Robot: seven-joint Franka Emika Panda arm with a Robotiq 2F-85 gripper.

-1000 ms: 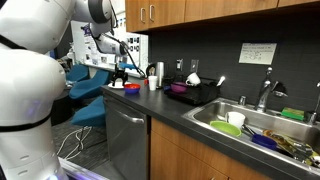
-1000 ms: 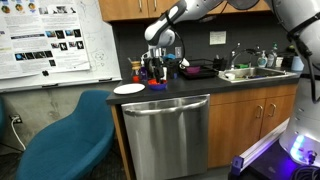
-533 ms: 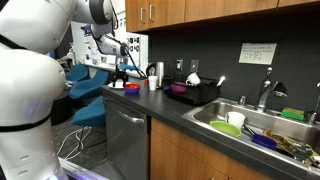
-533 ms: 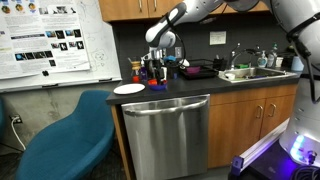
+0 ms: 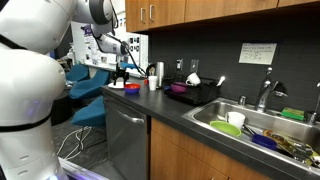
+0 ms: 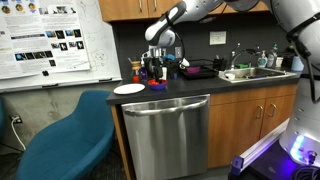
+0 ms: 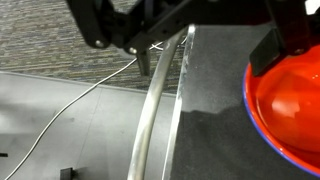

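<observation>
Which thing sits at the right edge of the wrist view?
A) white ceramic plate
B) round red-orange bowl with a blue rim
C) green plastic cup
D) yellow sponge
B: the round red-orange bowl with a blue rim fills that edge, on the dark countertop.

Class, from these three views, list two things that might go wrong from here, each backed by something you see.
1. The gripper hangs over the counter edge beside the red bowl; a sideways move might push the bowl off.
2. A white plate lies near that edge too and may get clipped.
</observation>
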